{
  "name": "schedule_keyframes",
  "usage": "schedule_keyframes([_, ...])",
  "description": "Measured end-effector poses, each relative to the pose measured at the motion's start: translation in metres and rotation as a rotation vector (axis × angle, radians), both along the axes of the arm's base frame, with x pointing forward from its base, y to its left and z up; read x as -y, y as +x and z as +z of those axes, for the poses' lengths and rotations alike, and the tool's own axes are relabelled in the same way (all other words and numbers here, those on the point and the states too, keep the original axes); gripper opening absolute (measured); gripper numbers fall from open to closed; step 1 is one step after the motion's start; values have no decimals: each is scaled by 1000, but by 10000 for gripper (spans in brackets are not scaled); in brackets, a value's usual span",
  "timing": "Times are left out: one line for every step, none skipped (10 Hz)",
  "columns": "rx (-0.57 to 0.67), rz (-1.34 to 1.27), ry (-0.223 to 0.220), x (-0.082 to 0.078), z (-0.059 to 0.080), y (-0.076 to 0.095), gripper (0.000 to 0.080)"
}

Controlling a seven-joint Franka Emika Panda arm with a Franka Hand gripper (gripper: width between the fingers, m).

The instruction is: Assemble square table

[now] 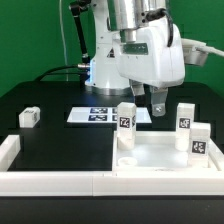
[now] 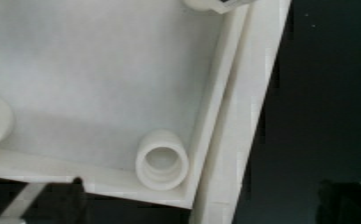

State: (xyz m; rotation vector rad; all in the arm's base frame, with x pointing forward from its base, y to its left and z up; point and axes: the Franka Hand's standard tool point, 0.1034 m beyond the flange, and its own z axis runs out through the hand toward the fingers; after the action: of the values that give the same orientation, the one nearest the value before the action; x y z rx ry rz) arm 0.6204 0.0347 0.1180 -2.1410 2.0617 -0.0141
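The square tabletop is a thick white slab lying at the exterior view's lower right. Three white tagged legs stand upright on it: one at its back-left corner, one at the back right and one at the front right. A fourth leg block lies loose on the black table at the exterior view's left. My gripper hangs well above the slab's front edge, open and empty. In the wrist view the slab fills the upper left of the picture, with a round screw socket close to my gripper.
The marker board lies flat behind the slab. A long low white border wall runs along the front and turns up the exterior view's left side. The arm's white body stands over the table's middle.
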Motion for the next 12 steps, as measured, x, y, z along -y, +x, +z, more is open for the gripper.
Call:
schedule_keyframes([0, 0, 0, 0, 0, 0, 649])
schedule_keyframes([0, 0, 0, 0, 0, 0, 649])
schedule_keyframes([0, 0, 0, 0, 0, 0, 649])
schedule_keyframes([0, 0, 0, 0, 0, 0, 649])
schedule_keyframes([0, 0, 0, 0, 0, 0, 649])
schedule_keyframes([0, 0, 0, 0, 0, 0, 649])
schedule_keyframes([27, 228, -32, 10, -1, -3, 649])
schedule_keyframes([37, 248, -41, 22, -5, -14, 649])
schedule_keyframes([37, 336, -65, 38, -10, -33, 649])
schedule_keyframes([36, 402, -86, 59, -14, -49, 649])
schedule_keyframes([32, 526, -109, 85, -19, -64, 649])
schedule_keyframes([38, 683, -139, 111, -23, -72, 649])
